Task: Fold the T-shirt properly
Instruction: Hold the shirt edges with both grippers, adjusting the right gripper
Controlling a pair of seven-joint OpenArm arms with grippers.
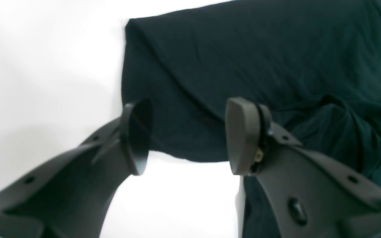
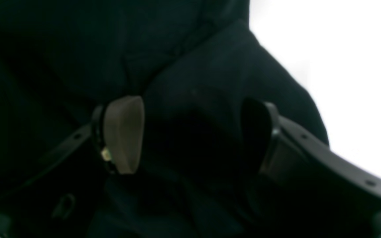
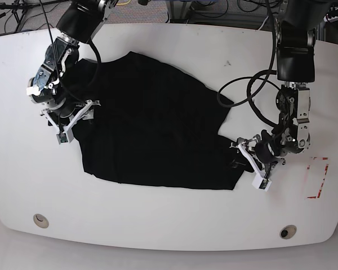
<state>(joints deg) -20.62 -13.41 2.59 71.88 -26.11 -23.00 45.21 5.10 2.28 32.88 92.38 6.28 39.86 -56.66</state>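
A: Left wrist view first: the left gripper [image 1: 187, 135] has its fingers spread with nothing between them, hanging just above the T-shirt [image 1: 260, 66], whose sleeve end lies between and beyond the tips, its corner toward 11 o'clock.

B: And the other side?

A: In the right wrist view the right gripper [image 2: 190, 135] also stands wide, its pale pad [image 2: 124, 132] at 9 o'clock, dark cloth bunched in the gap. Whether the cloth is actually pinched I cannot tell; it looks loose.

B: Where does the shirt lie overall?

A: From the base view it spreads across the middle of the white table [image 3: 169, 225], wrinkled, one sleeve at 9 o'clock under the right gripper [image 3: 65, 121], the other edge at 3 o'clock beside the left gripper [image 3: 253, 163].

B: So which step is this?

A: I judge it an early one: the shirt is flat but not yet folded. Next, each gripper likely needs to drop onto a side edge, close on one layer, and carry it toward the centre.
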